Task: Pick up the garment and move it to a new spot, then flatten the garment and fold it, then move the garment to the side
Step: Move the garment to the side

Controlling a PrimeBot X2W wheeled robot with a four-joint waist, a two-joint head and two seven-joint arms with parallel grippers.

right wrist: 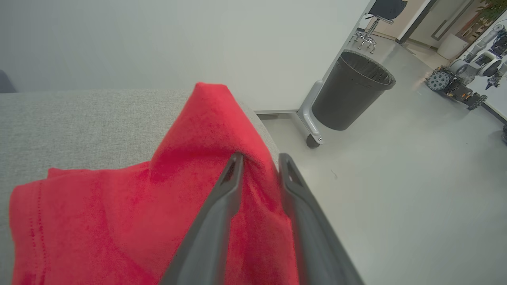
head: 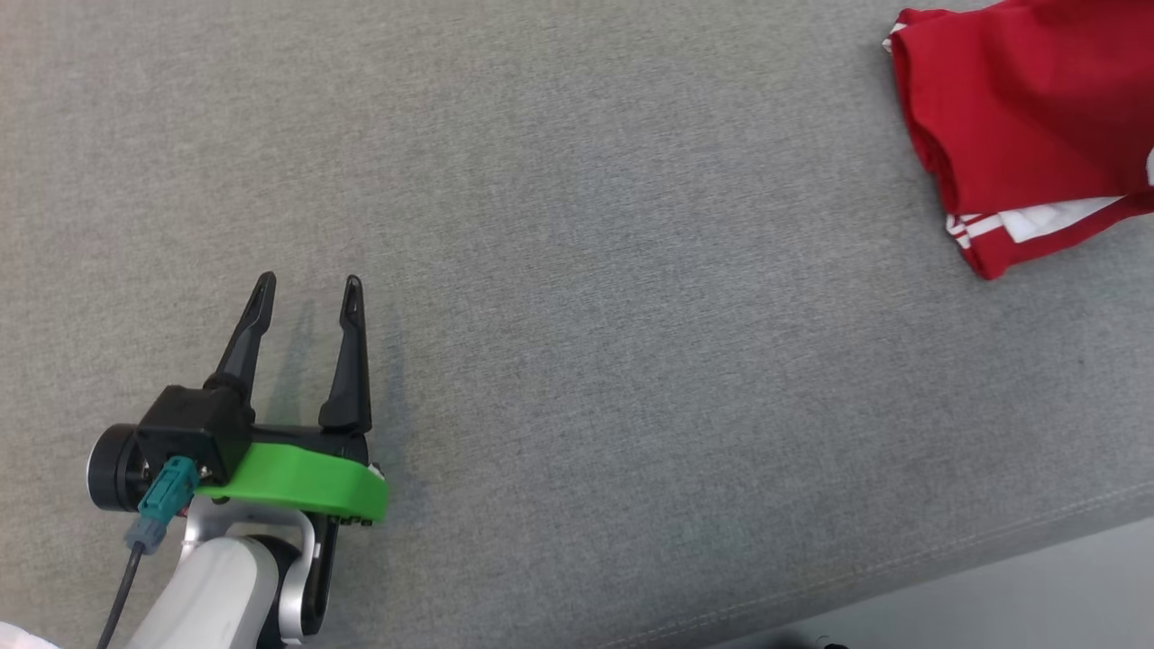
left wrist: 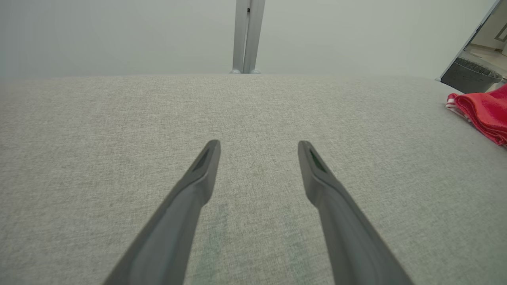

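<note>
Right gripper (right wrist: 261,158) sits low over the garment (head: 1019,117), its two fingers straddling a raised ridge of red cloth that peaks just past the tips. The jaws stand partly apart with cloth filling the gap, and I cannot tell whether they are clamping it or have let go. Left gripper (head: 309,279) hovers spread wide over bare grey upholstered surface (head: 577,270), holding nothing and well apart from the garment. The garment lies at the far right of the surface, close to its right edge, with floor (right wrist: 396,198) just beyond it in the right wrist view. It looks folded into a compact bundle, so I judge this to be the last step, setting it aside. To finish cleanly I would open the right jaws fully before any retreat. Then I would back the fingers out along their own line rather than sideways, so the tips do not drag the top layer or tip the bundle off the edge. The tented ridge should drop flat once it is free. Left arm is moving. In the head view, the folded left edge runs far to near, leaning slightly right. The white-striped hem (head: 1037,221) faces the near side and rises toward the right. The frame cuts off the bundle's right part, so I cannot fix its long axis.
</note>
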